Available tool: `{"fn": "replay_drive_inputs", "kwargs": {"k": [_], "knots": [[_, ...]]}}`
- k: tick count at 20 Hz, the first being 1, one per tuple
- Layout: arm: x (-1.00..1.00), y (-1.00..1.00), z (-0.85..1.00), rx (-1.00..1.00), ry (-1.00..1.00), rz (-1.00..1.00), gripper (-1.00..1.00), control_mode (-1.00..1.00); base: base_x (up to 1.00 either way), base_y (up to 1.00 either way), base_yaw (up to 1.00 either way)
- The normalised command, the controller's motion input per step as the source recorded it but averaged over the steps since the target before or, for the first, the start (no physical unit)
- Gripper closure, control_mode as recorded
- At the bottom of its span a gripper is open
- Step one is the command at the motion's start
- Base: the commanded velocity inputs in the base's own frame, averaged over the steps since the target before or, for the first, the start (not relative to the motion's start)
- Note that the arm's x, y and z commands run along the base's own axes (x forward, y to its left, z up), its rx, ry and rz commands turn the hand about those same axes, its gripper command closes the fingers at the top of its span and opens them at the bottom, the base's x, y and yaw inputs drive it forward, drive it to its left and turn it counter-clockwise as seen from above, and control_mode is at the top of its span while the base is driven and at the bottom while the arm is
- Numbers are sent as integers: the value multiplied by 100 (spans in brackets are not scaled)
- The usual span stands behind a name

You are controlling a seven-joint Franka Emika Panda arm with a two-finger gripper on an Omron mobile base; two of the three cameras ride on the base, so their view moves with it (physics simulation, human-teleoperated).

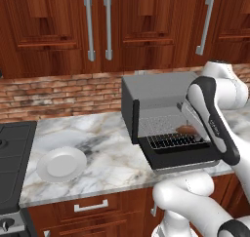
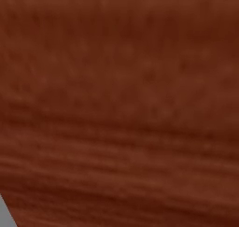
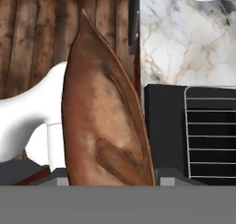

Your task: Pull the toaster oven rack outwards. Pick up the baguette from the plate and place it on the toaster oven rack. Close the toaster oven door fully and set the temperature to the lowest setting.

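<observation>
The toaster oven [image 1: 156, 92] stands on the marble counter with its door [image 1: 183, 158] folded down flat. The wire rack [image 1: 173, 140] is pulled out over the door. My gripper [image 3: 114, 180] is shut on the golden-brown baguette [image 3: 103, 121], which stands up long and close in the hand view. From the left base camera, the baguette [image 1: 185, 129] hangs just above the rack's right part, and my forearm hides the fingers. In the hand view the rack [image 3: 209, 135] and the dark door [image 3: 163, 126] lie to the right of the loaf. The white plate [image 1: 62, 164] sits bare at the counter's left.
A black stovetop [image 1: 12, 158] borders the counter on the left. Wooden wall cabinets with silver handles [image 1: 89, 29] hang above the brick backsplash. A drawer front [image 1: 90, 207] runs below the counter edge. Red-brown wood [image 2: 119, 107] sits very close before the right base camera.
</observation>
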Motion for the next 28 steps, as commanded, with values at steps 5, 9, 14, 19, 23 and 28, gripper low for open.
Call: {"fn": "replay_drive_inputs", "kwargs": {"k": [5, 9, 14, 19, 23, 28], "knots": [[11, -26, -4, -4, 0, 8, 100, -100, 0, 0, 0], [5, -26, -7, -1, 0, 6, 100, -100, 0, 0, 0], [25, -8, -30, 0, -2, 0, 100, -100, 0, 0, 0], [33, 0, -13, 0, 0, 0, 100, -100, 0, 0, 0], [26, 0, 0, -1, -3, 0, 100, -100, 0, 0, 0], [40, 0, 0, -2, -6, 0, 100, -100, 0, 0, 0]]}}
